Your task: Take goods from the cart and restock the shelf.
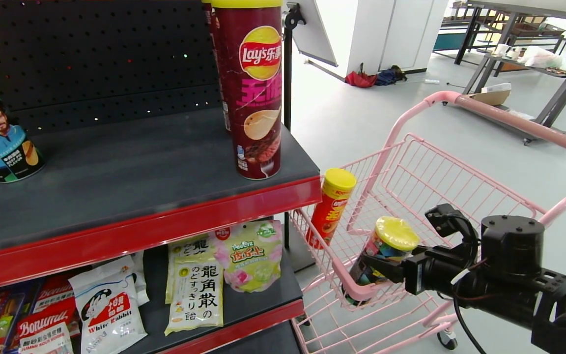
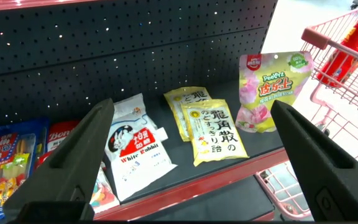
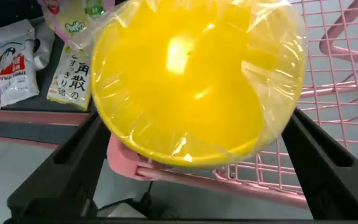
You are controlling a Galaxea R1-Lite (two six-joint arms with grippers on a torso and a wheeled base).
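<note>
**Head view.** Can (image 1: 383,248), yellow-lidded, is between the open fingers of the right gripper (image 1: 379,268). Its long axis is tilted, with the top up and toward the robot's right and the base low at the near rim of the cart (image 1: 413,147). A red can (image 1: 331,206) is leaned in the cart corner nearest the shelf (image 1: 116,167), top up. A maroon can (image 1: 258,93) is stood upright at the shelf board's right end.

**Left wrist view.** The left gripper (image 2: 192,109) is spread with nothing between its fingers. It is faced toward the lower board, where a white bag (image 2: 135,146), sachets (image 2: 213,127) and a pouch (image 2: 272,93) are laid.

**Right wrist view.** The can (image 3: 197,81) is seen end-on between the fingers, just above the cart rim (image 3: 166,169). Pad contact is hidden, but the gripper is open.
</note>
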